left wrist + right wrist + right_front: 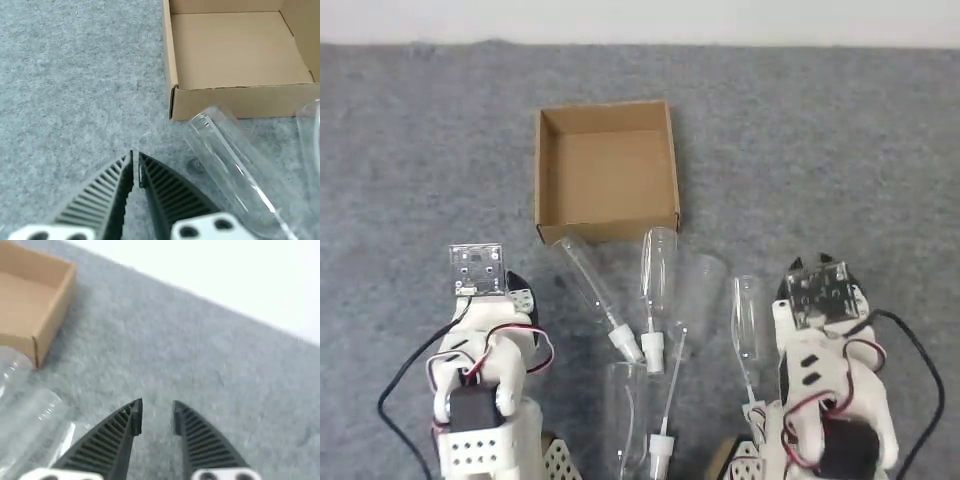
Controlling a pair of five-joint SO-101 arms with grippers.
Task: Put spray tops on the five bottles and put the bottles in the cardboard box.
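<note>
cardboard box [610, 175] sits mouth-up on the grey carpet [840, 150], on the far side from both arms. five clear bottles lie on their sides between the arms, all outside the box. the left bottle [588, 285] and the middle bottle [658, 275] have their bases close to the box's near wall, and each wears a white spray top at the end away from it. the third bottle [702, 285] lies just beside the middle bottle; whether it has a top cannot be told. the right bottle [747, 320] lies along the right arm. the near bottle [623, 405] lies closest to the arm bases, with a loose spray top [662, 448] just beside it, its thin tube pointing toward the box. the left gripper [135, 161] hangs over bare carpet near the left bottle's base, its fingers pressed almost together on nothing. the right gripper [157, 416] hangs over carpet with a small gap between its fingers, holding nothing.
</note>
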